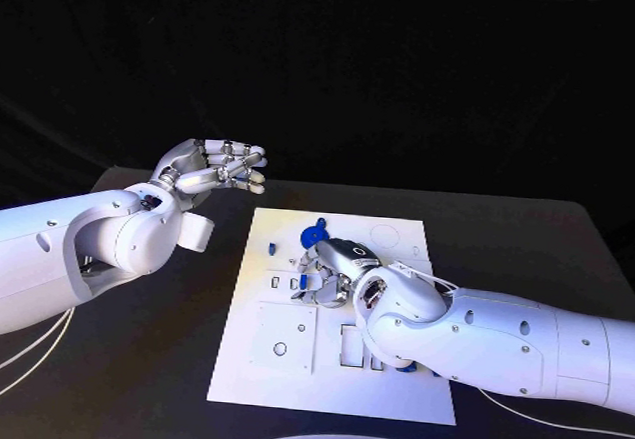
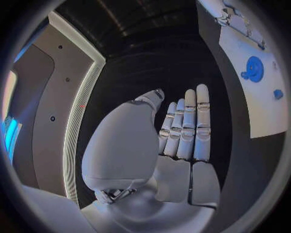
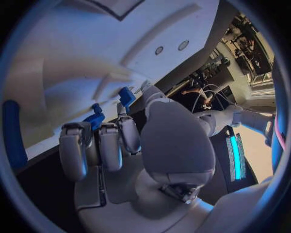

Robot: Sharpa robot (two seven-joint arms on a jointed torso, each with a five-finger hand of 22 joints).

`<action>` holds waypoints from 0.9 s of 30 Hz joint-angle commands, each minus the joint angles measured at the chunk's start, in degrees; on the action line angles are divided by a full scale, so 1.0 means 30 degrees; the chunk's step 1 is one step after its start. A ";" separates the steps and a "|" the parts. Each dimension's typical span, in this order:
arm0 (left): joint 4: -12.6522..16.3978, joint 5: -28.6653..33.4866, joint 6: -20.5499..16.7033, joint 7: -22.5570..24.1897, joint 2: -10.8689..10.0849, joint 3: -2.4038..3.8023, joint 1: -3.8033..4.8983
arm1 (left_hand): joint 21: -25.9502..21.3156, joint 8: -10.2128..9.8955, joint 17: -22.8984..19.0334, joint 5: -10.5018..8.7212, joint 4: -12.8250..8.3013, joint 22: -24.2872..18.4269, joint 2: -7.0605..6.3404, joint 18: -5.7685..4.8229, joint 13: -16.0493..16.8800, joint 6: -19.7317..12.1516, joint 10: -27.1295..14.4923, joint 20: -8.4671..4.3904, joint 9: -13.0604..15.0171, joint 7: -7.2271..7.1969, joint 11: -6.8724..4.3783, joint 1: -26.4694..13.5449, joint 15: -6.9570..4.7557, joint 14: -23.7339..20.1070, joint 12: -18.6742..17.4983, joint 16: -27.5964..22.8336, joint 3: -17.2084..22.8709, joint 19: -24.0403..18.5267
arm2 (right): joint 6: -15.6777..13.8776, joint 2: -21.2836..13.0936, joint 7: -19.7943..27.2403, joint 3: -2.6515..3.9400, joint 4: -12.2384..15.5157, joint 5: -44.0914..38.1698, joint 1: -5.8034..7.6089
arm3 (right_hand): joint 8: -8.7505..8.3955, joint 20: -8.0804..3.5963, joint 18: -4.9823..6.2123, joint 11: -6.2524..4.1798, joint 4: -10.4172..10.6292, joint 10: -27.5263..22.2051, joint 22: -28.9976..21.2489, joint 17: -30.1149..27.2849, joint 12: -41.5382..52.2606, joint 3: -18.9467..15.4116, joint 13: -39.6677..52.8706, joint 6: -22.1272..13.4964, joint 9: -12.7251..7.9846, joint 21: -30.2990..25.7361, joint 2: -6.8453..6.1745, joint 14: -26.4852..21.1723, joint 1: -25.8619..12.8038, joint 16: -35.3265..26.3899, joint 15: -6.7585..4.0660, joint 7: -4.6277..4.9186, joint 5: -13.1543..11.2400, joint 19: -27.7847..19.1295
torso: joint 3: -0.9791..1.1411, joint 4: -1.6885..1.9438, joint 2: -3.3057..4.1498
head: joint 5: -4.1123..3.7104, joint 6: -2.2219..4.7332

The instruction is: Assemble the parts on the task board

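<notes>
The white task board [image 1: 272, 372] lies in the middle of the black table. My right hand [image 1: 336, 273] is above the board's middle with its fingers curled down. In the right wrist view a small blue part [image 3: 126, 96] sits between the thumb tip and a finger, apparently pinched. A second blue piece [image 3: 94, 118] lies just behind the fingers [image 3: 100, 145]. A round blue disc [image 1: 313, 236] lies on the board just beyond that hand. My left hand [image 1: 214, 167] is raised off the board's far left corner, its fingers [image 2: 189, 126] stretched out and holding nothing.
A small blue piece [image 1: 273, 247] sits near the board's left edge, and another blue piece [image 1: 407, 366] peeks from under my right forearm. The board has several cut-outs [image 1: 281, 336] at its near end. The left wrist view shows the disc [image 2: 253, 68] and the board [image 2: 261, 114].
</notes>
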 commanded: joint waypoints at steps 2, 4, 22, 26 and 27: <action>-0.0003 -0.0217 0.0376 -0.0053 0.0017 0.0013 0.0008 | 0.0070 -0.0032 0.0055 -0.0041 -0.0008 -0.0025 0.0069 0.0224 0.0023 0.0084 0.0216 0.0124 0.0033 -0.0134 0.0008 -0.0184 0.0001 -0.0132 0.0030 -0.0136 0.0054 -0.0059 | -0.0925 -0.0294 0.0361 0.0003 0.0449 -0.0367 -0.0022 | 0.0020 0.0132 0.0099 -0.0010 0.0770 -0.0174 0.4253 0.2356 -0.0142 -0.1469 0.0721 -0.0226 -0.0126 -0.0162 0.0216 0.1413 0.0642 -0.0133 0.0084 0.0026 0.0144 0.1114 | 0.0008 -0.0020 -0.0020 | 0.0014 -0.0010; -0.0067 -0.0496 0.0422 -0.0383 0.0042 0.0011 0.0005 | 0.0090 -0.0031 0.0109 -0.0050 0.0007 -0.0026 0.0061 0.0235 0.0037 0.0100 0.0342 0.0105 0.0038 -0.0130 -0.0019 -0.0235 -0.0032 -0.0058 0.0071 -0.0116 0.0063 -0.0044 | -0.1813 -0.0798 0.0888 0.0050 0.0981 -0.0170 0.0042 | 0.0037 0.0135 0.0094 -0.0008 0.0785 -0.0139 0.4263 0.2373 -0.0093 -0.1619 0.0758 -0.0221 -0.0136 -0.0147 0.0233 0.1417 0.0614 -0.0128 0.0087 0.0026 0.0142 0.1126 | 0.0009 -0.0076 -0.0065 | 0.0034 0.0039; -0.0486 -0.9229 0.4490 -1.0613 0.0861 -0.0104 0.0051 | 1.4718 0.9023 1.7109 0.0070 0.0909 1.4581 0.1028 -0.1108 1.0383 -0.3659 -0.2055 -0.0989 0.4625 -0.1021 -0.1315 -0.5073 -0.1390 0.6136 1.6675 2.0165 -0.1241 0.3859 | -0.3674 -0.5884 0.5910 0.0235 0.3007 1.2088 0.3422 | 0.0828 0.0023 0.0496 -0.0193 0.0709 -0.0358 0.3425 0.1482 -0.0329 -0.1547 0.0484 0.0380 0.0033 -0.1718 0.1019 0.1181 0.1318 -0.0551 -0.0066 -0.0190 0.0072 0.0206 | 0.0173 -0.0443 -0.0787 | 0.0466 -0.0277; -0.0647 -1.1706 0.5997 -1.3012 0.1290 -0.0084 0.0309 | 1.6281 1.1108 1.9838 0.0007 0.0961 1.7306 0.1365 -0.1546 1.3594 -0.2762 0.0296 -0.1416 0.5597 -0.1791 -0.2029 -0.5874 -0.1941 0.7696 2.0147 2.1934 -0.1312 0.5214 | -0.3584 -0.6367 0.5799 0.0236 0.2396 1.3213 0.3835 | 0.0925 -0.0007 0.0499 -0.0207 0.0729 -0.0389 0.3414 0.1452 -0.0370 -0.1762 0.0434 0.0295 0.0049 -0.1752 0.0952 0.1178 0.1084 -0.0576 -0.0087 -0.0204 0.0046 0.0200 | 0.0237 -0.0435 -0.0949 | 0.0523 -0.0345; -0.0761 -1.2503 0.6622 -1.3870 0.1517 -0.0081 0.0426 | 1.6403 1.1313 2.0015 -0.0019 0.0926 1.7561 0.1392 -0.1595 1.4038 -0.2597 0.0619 -0.1459 0.5710 -0.1878 -0.2061 -0.5992 -0.1999 0.7788 2.0489 2.2036 -0.1347 0.5355 | -0.3581 -0.6479 0.5776 0.0236 0.2128 1.3499 0.3933 | 0.0925 -0.0007 0.0499 -0.0207 0.0729 -0.0389 0.3414 0.1452 -0.0370 -0.1762 0.0434 0.0295 0.0049 -0.1752 0.0952 0.1178 0.1084 -0.0576 -0.0087 -0.0204 0.0046 0.0200 | 0.0249 -0.0427 -0.0989 | 0.0550 -0.0376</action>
